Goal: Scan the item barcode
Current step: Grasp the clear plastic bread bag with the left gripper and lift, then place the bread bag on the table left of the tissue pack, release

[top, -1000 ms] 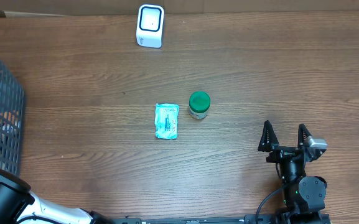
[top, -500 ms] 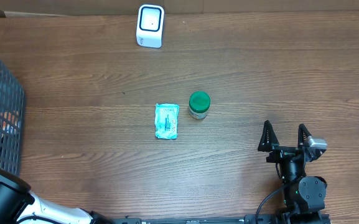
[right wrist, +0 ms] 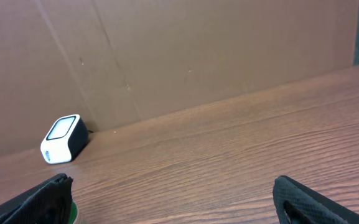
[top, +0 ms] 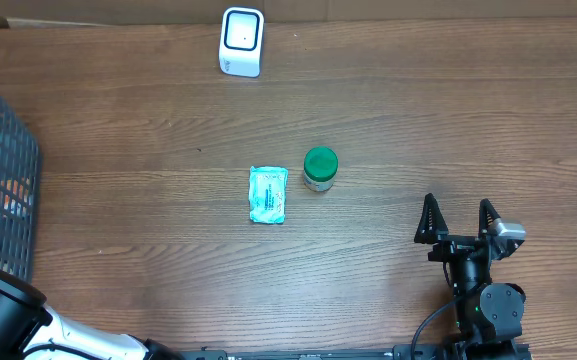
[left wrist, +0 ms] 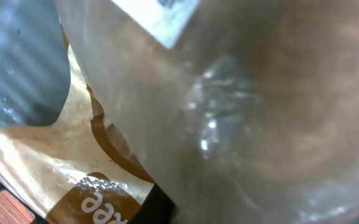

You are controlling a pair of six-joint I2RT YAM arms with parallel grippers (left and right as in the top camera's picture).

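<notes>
The left fingers, wide a second ago, are now sitting fully shut down inside the wire basket point(top: 13, 165) at the tabletop's left edge, while everything out on the tabletop is lying just where it was. Pressing against the left wrist camera is the item, a bag of clear crinkled film point(left wrist: 260, 118) with a white label point(left wrist: 167, 15) at its upper edge, lying over a tan paper packet point(left wrist: 48, 165). Whether the fingers are actually pinching the film cannot be told, since they are hidden from view. The bag is looking light, soft and slippery, likely to sag and crease over its code, so a pinch on a gathered fold away from the label is seeming the safest hold.

At the near-left corner the left arm point(top: 8, 325) is showing only one black-and-white link beside the basket, its wrist out of the overhead view. Toward the near-right corner the right fingers point(top: 428, 222) are standing wide apart, holding nothing and pointing toward the far edge. Midway across, a teal wipes packet point(top: 268, 194) and a green-lidded jar point(top: 320, 168) are lying just beside each other. At the far edge the white scanner point(top: 241, 41) is waiting.
</notes>
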